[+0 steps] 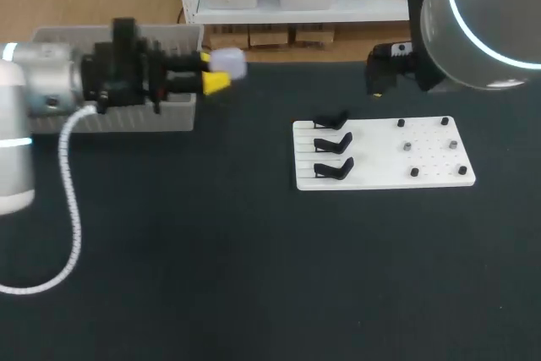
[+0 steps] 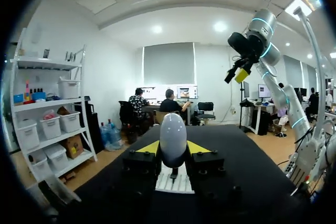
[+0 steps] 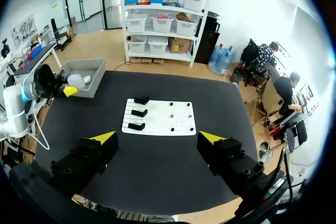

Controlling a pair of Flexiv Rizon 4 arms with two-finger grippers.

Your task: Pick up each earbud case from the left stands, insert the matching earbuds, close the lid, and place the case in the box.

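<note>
The left hand is closed on an earbud case. The two yellow tips press the case from two sides, as its own camera shows well. The case is white and egg-shaped, its lid is shut, and it stands upright between the fingers. It is held in the air, not touching the table.

I take the white board as my landmark. The hand with the case is well apart from the board, on the robot's left of it and a little farther back. In the left wrist camera the board lies ahead of the fingers and lower, so the hand points toward it.

The grey box stands still farther to the left of the board, at the back part of the table. The left arm passes in front of the box, and the case is just beside the box corner nearest to the board. I cannot tell whether the case is over the box rim or just outside it.

On the left part of the board there are three black stands in a column, one behind the other. On the right part there are several small dark pegs.

The right hand hangs high above the table, on the robot's right. Its own camera looks down on the whole table, with the board ahead of the fingers. This hand is spread wide, the two yellow tips far from each other, and it holds nothing.
</note>
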